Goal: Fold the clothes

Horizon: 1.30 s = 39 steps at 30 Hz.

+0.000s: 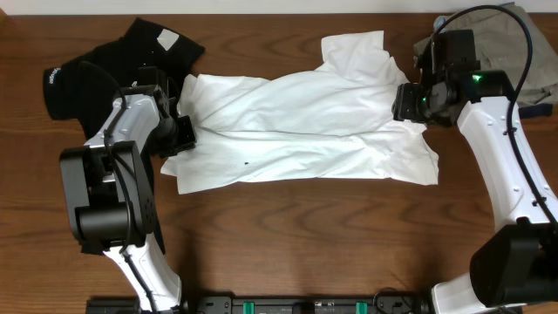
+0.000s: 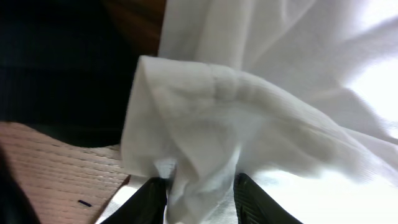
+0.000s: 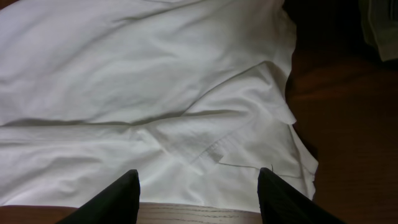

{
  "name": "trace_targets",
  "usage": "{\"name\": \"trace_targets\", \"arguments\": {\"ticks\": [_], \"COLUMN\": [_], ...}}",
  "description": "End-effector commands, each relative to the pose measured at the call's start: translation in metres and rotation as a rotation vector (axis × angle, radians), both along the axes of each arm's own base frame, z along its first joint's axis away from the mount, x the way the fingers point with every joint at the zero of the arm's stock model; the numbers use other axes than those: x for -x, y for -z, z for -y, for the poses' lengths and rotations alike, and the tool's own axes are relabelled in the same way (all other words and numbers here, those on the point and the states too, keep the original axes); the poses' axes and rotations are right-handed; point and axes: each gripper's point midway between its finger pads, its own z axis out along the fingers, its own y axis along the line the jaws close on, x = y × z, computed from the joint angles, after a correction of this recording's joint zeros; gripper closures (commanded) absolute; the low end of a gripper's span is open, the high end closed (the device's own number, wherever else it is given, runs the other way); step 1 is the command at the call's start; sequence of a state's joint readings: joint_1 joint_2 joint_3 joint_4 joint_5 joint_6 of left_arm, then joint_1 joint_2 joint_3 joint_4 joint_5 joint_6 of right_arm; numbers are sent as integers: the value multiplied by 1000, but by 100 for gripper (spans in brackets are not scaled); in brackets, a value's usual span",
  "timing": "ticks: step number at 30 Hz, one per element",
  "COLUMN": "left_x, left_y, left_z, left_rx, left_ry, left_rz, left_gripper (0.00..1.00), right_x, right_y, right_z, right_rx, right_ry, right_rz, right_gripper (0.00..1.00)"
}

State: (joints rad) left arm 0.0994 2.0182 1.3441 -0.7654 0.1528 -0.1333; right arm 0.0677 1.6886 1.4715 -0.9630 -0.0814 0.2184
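The white T-shirt (image 1: 305,126) lies spread and wrinkled across the middle of the table. Its print is not visible. My left gripper (image 1: 181,135) is at the shirt's left edge, part open around a bunched fold of the white cloth (image 2: 199,186). My right gripper (image 1: 406,102) hovers open and empty over the shirt's right part (image 3: 186,112), its fingers (image 3: 198,193) wide apart above the hem. The black shirt (image 1: 131,61) lies crumpled at the back left, behind my left arm, and shows as a dark mass in the left wrist view (image 2: 62,68).
A khaki garment stack (image 1: 536,52) sits at the back right corner, behind my right arm, and its edge shows in the right wrist view (image 3: 382,31). Bare wooden table (image 1: 305,235) runs along the front.
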Motion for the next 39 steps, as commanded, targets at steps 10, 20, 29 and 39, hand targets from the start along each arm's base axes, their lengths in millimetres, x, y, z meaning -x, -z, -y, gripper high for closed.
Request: {"name": "trace_targets", "arguments": {"ticks": [10, 20, 29, 39], "left_x": [-9, -11, -11, -13], "left_y": [-16, -24, -23, -23], "left_z": [2, 2, 3, 2], "left_rx": [17, 15, 15, 15], "left_ry": [3, 4, 4, 4], "left_rz": [23, 46, 47, 52], "left_gripper": [62, 62, 63, 94], "right_x": [-4, -4, -3, -3], "right_y": [-5, -5, -4, -4], "right_z": [-2, -2, -2, -2], "right_rx": [6, 7, 8, 9], "right_ry": [-19, -19, -22, -22], "right_rz": [23, 22, 15, 16], "right_gripper": [41, 41, 41, 41]}}
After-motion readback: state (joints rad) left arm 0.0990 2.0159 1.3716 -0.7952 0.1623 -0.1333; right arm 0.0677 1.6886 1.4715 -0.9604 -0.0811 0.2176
